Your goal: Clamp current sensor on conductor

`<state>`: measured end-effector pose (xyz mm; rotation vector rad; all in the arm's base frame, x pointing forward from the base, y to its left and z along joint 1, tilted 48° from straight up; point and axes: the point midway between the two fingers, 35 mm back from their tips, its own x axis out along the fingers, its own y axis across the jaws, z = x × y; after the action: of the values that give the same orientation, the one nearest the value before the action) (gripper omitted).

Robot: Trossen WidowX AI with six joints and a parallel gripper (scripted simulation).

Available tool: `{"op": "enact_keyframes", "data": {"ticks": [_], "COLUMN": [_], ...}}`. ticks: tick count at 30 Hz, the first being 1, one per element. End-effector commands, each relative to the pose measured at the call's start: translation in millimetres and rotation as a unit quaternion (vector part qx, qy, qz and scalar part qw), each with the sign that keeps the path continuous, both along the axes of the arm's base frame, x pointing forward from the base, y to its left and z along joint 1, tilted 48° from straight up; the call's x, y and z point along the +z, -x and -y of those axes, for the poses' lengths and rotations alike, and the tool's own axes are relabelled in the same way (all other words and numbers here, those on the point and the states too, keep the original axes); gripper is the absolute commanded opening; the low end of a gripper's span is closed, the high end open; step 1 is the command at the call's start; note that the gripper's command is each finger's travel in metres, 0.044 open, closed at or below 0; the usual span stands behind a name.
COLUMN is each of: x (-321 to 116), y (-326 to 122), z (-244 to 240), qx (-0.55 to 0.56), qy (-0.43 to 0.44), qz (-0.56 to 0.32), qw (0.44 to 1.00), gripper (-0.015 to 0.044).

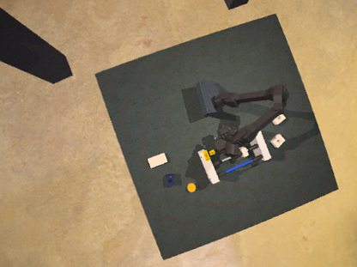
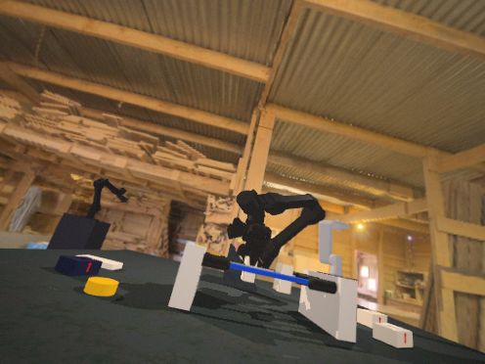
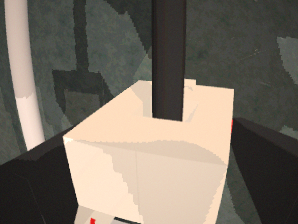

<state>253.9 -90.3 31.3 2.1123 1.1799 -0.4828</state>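
My gripper [image 3: 161, 129] [image 1: 232, 149] is shut on the white current sensor [image 3: 150, 150], one dark finger at each side of it in the wrist view. A dark conductor [image 3: 169, 55] runs into the notch in the sensor's top face. A bit of red shows at the sensor's right edge. Whether it is latched, and which way its arrow points, I cannot tell. A pale conductor [image 3: 17, 65] passes to the left, apart from the sensor. Yellow tags [image 1: 206, 155] sit at the left bracket; their lettering is too small to read. The arm hides much of the conductors from above.
White brackets [image 1: 213, 174] [image 2: 188, 279] [image 1: 267, 152] [image 2: 346, 313] carry the conductors, including a blue one [image 1: 239, 166] [image 2: 264, 272]. A navy block [image 1: 171, 182] [image 2: 73, 265], a yellow disc [image 1: 191, 187] [image 2: 101, 287], a flat white box [image 1: 157, 160] and two white blocks [image 1: 279, 119] [image 1: 278, 141] lie around them.
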Motion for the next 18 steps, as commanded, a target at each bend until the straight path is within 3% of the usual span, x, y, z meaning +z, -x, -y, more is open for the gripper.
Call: {"op": "enact_keyframes", "data": {"ticks": [1,18], "x": [-0.1,0.0], "y": [0.2,0.0], "z": [-0.2,0.0], "qx": [0.001,0.0], "qy": [0.0,0.0], "qz": [0.0,0.0], "qw": [1.0,1.0], "gripper": [0.0254,0.0154]}}
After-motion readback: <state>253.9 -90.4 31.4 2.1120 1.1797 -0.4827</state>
